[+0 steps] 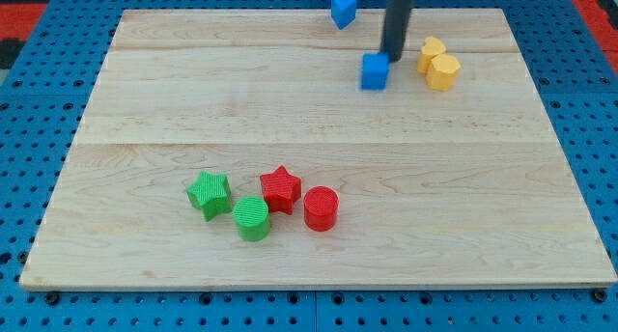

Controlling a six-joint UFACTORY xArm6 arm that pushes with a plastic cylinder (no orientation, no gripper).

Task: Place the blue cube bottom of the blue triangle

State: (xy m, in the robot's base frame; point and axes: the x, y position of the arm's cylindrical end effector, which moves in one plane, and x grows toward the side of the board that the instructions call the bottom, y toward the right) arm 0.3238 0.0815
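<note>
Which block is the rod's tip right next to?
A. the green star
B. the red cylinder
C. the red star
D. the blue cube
D: my tip sits at the upper right edge of the blue cube, near the view's top, while the red star, green star and red cylinder lie far off toward the view's bottom.
</note>
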